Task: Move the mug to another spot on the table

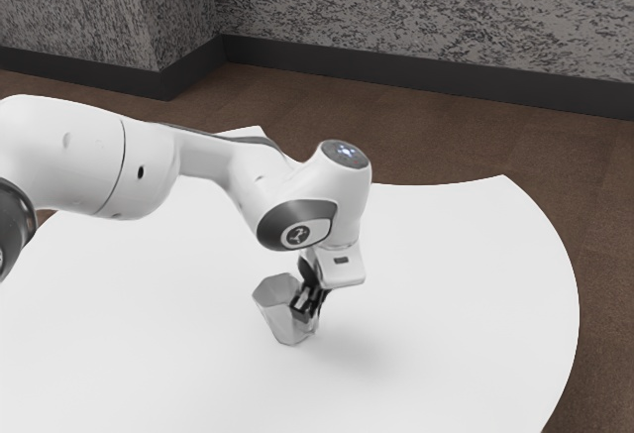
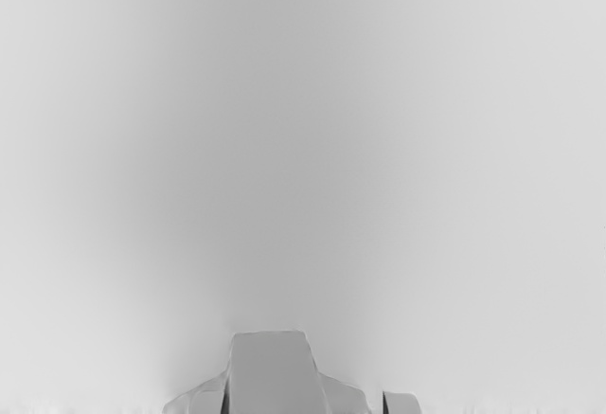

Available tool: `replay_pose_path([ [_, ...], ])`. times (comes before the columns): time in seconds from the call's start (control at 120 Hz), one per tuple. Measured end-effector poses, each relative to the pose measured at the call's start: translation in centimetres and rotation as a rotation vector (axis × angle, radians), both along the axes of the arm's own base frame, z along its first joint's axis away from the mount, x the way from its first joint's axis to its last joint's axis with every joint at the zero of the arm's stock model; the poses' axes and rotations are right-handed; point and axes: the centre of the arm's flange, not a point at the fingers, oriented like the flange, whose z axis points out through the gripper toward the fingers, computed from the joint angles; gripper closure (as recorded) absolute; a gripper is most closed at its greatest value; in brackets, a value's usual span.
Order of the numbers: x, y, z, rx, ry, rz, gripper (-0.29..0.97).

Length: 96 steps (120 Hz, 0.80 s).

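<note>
A grey faceted mug sits near the middle of the white table, leaning a little. My black gripper is at the mug's handle on the side toward the exterior view's right, one finger on either side of the handle, both outside the mug. I cannot tell whether the mug's base touches the table. In the wrist view the mug is a grey shape right under my hand, with plain white table beyond it.
The table's curved edge runs along the exterior view's right, with brown floor beyond it. White tabletop stretches around the mug on all sides. My arm's white links reach over the table's left part.
</note>
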Motion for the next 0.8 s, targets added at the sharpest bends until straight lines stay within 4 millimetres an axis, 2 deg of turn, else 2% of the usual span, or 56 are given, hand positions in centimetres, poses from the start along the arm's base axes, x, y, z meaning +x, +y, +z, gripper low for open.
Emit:
replay_pose_path([
  [0.133, 0.3, 0.4, 0.0, 0.043, 0.015, 0.03, 0.59],
  [0.317, 0.8, 0.4, 1.2, 0.087, 0.019, 0.072, 0.61],
  [0.408, 1.3, 1.4, 1.7, 0.111, 0.019, 0.113, 0.61],
  [0.55, 3.0, 4.2, 2.5, 0.149, 0.0, 0.198, 0.65],
  [0.8, 4.4, 6.8, 3.8, 0.185, -0.041, 0.332, 0.69],
])
